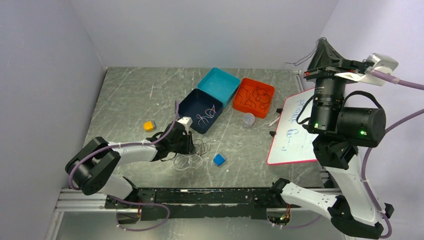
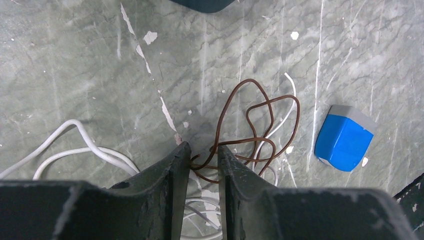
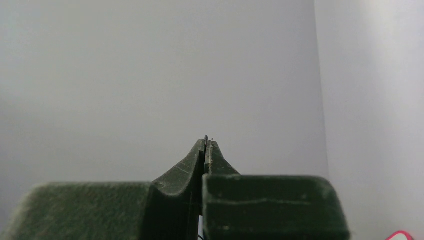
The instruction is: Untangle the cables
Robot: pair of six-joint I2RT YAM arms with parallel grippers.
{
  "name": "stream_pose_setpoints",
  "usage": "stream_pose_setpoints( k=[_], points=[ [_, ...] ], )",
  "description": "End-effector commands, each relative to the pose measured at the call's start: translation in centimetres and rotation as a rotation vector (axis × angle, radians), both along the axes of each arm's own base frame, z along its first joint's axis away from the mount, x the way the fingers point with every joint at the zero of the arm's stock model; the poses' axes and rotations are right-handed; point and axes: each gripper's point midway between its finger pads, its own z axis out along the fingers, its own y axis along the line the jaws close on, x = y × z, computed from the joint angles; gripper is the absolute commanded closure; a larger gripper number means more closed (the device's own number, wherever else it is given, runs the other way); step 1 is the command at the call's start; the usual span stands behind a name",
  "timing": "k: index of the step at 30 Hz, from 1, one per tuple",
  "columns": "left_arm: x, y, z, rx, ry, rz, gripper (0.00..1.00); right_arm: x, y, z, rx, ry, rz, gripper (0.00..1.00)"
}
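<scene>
A tangle of thin cables (image 1: 191, 159) lies on the table in front of my left gripper (image 1: 191, 145). In the left wrist view it shows as a brown cable (image 2: 260, 107) looped over white cables (image 2: 75, 150). My left gripper (image 2: 204, 148) is down at the tangle, its jaws a narrow gap apart with a bend of the brown cable between the tips, not clamped. My right gripper (image 1: 322, 44) is raised high at the right, away from the table, and shut (image 3: 206, 142) on a thin dark cable (image 1: 302, 61) that hangs from its tip.
A blue block (image 1: 219, 159) (image 2: 344, 137) lies right of the tangle and a yellow block (image 1: 148, 126) to its left. Behind stand a dark blue box (image 1: 192, 102) holding a white cable, a teal box (image 1: 218, 84) and an orange tray (image 1: 270, 91) with dark cables. A small cup (image 1: 248, 119) and a whiteboard (image 1: 295, 132) are at the right.
</scene>
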Motion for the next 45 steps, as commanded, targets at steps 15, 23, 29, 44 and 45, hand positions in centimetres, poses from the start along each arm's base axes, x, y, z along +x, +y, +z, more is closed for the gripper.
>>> stream_pose_setpoints(
  k=[15, 23, 29, 44, 45],
  points=[
    [-1.0, 1.6, 0.0, 0.057, 0.012, 0.011, 0.93, 0.3, -1.1, 0.3, -0.031, 0.032, -0.093, 1.0],
    [0.2, 1.8, 3.3, 0.041, -0.075, 0.038, 0.69, 3.0, 2.8, -0.6, -0.1, 0.075, -0.01, 1.0],
    [0.3, 2.1, 3.8, 0.039, -0.093, 0.053, 0.64, 6.5, 8.0, -1.6, -0.151, 0.107, 0.089, 1.0],
    [-0.2, 3.5, 5.8, 0.005, -0.14, 0.1, 0.47, 15.6, 12.2, -2.1, -0.212, 0.165, 0.073, 1.0],
    [-0.2, 3.5, 6.5, -0.001, -0.153, 0.101, 0.46, 15.8, 12.1, -2.0, -0.209, 0.166, 0.076, 1.0]
  ],
)
